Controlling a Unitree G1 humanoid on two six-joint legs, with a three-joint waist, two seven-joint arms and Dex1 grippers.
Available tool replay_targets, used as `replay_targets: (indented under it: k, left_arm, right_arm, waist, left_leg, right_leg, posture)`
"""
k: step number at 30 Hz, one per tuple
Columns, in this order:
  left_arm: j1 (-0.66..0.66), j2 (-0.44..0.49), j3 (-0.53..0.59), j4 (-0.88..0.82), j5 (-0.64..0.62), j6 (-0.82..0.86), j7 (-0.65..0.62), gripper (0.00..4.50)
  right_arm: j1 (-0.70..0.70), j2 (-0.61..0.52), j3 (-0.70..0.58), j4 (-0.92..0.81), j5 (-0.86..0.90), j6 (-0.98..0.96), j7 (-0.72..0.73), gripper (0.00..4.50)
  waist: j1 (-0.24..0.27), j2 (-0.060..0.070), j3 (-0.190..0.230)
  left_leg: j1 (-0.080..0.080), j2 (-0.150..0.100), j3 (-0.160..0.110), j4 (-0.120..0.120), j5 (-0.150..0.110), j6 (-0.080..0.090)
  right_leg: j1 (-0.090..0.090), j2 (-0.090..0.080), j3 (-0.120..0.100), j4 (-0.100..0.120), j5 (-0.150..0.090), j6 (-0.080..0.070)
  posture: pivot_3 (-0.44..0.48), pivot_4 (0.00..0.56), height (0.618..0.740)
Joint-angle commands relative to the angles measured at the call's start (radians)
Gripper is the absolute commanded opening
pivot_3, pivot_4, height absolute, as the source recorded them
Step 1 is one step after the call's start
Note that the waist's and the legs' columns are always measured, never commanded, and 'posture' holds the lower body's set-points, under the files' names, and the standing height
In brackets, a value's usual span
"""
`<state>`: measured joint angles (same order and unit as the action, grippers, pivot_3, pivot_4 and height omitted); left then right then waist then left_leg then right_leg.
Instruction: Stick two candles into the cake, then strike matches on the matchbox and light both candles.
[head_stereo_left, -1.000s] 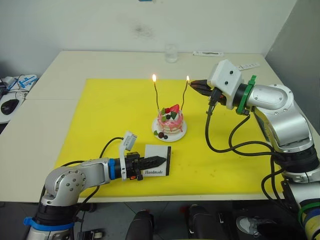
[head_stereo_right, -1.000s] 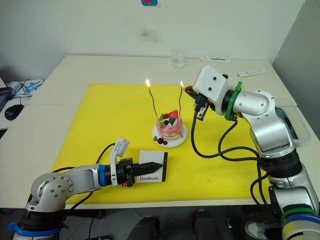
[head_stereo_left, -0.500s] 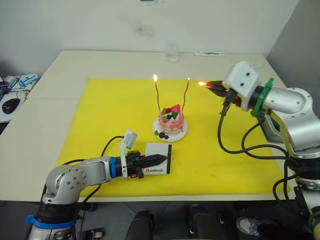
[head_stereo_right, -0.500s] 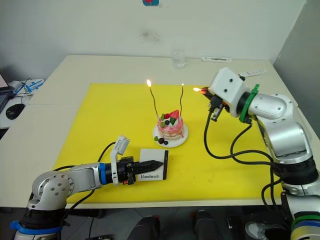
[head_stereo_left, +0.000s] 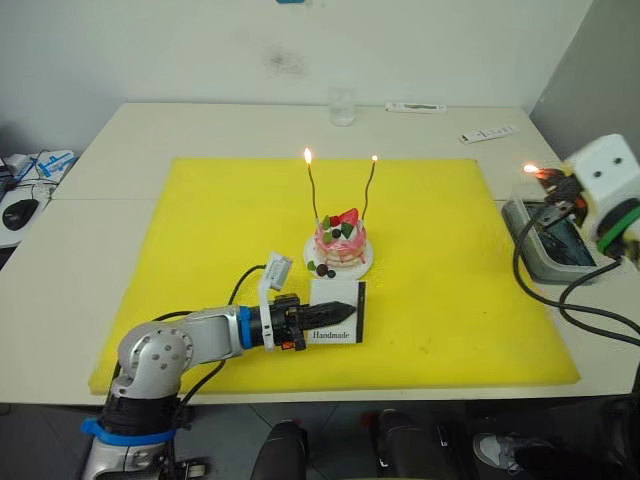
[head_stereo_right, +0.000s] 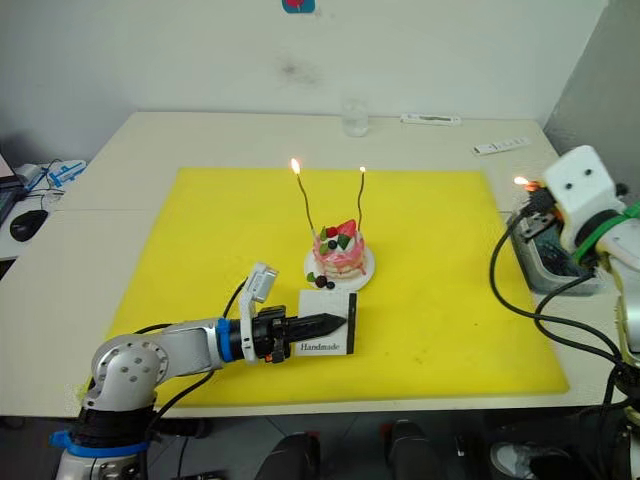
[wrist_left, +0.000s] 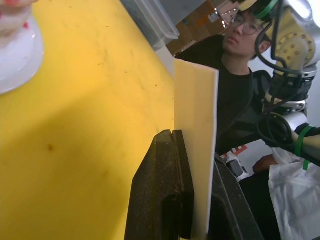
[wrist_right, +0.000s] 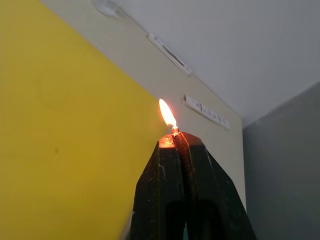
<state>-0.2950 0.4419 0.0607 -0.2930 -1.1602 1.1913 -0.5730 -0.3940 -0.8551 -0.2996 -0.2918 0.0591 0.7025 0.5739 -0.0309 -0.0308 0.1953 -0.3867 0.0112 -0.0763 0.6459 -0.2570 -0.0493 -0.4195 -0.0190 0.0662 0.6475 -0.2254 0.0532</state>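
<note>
One word, "Handmade", marks the matchbox (head_stereo_left: 338, 318) clamped by the left end effector (head_stereo_left: 340, 311); the right end effector (wrist_right: 176, 141) pinches a burning match (wrist_right: 173, 131).

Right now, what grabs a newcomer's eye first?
Two lit candles stand in the cake mid-mat. Off the mat's right edge, the right gripper pinches a burning match above a grey bin. The left gripper clamps the matchbox before the cake.
</note>
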Motion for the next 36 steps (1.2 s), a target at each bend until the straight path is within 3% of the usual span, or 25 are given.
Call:
replay_targets:
  k: [1,21,24,33,36]
  left_arm:
    - [-0.024,-0.034,-0.021,0.003,-0.001,-0.013,0.006,0.00]
    - [-0.028,-0.108,-0.045,0.013,0.039,-0.029,0.008,0.00]
    - [-0.026,-0.104,-0.044,0.014,0.041,-0.033,0.008,0.00]
    - [-0.021,-0.088,-0.034,0.013,0.042,-0.039,0.005,0.00]
    - [-0.018,-0.083,-0.030,0.013,0.042,-0.040,0.006,0.00]
  right_arm:
    - [0.012,0.006,-0.114,0.030,0.010,0.057,-0.059,0.05]
    - [0.028,0.145,-0.156,0.109,0.018,0.103,-0.277,0.05]
    - [0.032,0.155,-0.151,0.110,0.007,0.085,-0.308,0.95]
    - [0.034,0.168,-0.148,0.101,-0.008,0.028,-0.368,4.38]
    - [0.041,0.166,-0.152,0.078,-0.004,0.011,-0.371,4.45]
  waist:
    - [0.000,0.000,0.000]
    - [-0.002,0.001,0.000]
    - [-0.002,0.001,-0.001]
    - [-0.002,0.001,-0.001]
    - [-0.002,0.001,-0.001]
  left_leg:
    - [0.000,0.000,0.000,0.000,0.000,0.000]
    - [0.001,-0.001,0.003,0.000,0.000,0.000]
    - [0.001,-0.001,0.003,0.000,0.000,0.000]
    - [0.001,-0.001,0.003,0.000,0.000,0.000]
    - [0.001,-0.001,0.003,0.000,0.000,0.000]
  right_leg:
    - [0.000,0.000,0.000,0.000,0.000,0.000]
    - [0.000,0.000,0.004,0.000,0.002,0.004]
    - [0.000,0.000,0.004,0.000,0.002,0.004]
    - [0.000,0.000,0.004,0.000,0.002,0.004]
    - [0.000,0.000,0.004,0.000,0.002,0.004]
  posture:
    - [0.000,0.150,0.740]
    - [0.000,0.150,0.740]
    - [0.000,0.150,0.740]
    - [0.000,0.150,0.740]
    - [0.000,0.150,0.740]
